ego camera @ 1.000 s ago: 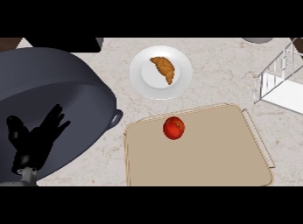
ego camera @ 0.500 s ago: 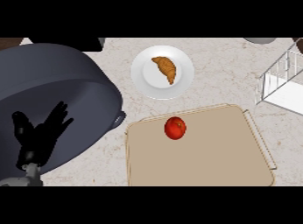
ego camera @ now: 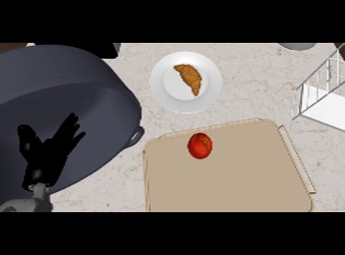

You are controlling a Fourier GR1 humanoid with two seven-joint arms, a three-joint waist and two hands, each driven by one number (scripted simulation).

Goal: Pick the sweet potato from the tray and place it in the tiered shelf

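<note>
A small round red-orange item (ego camera: 200,145), looking more like a tomato than a sweet potato, lies on the beige tray (ego camera: 242,179) near its far left part. The white tiered shelf (ego camera: 330,92) stands at the right edge, only partly in view. My left hand (ego camera: 49,149) shows at the lower left over a big dark pot, fingers straight and spread upward, holding nothing. It is well left of the tray. My right hand does not show.
A large dark grey pot (ego camera: 50,114) fills the left side, its handle close to the tray's left corner. A white plate (ego camera: 186,82) with a croissant (ego camera: 190,78) sits beyond the tray. A grey round thing (ego camera: 300,46) peeks in at the top right.
The whole view has shifted slightly: tray and red item sit a little further right. My left hand has edged to the right over the pot, still open.
</note>
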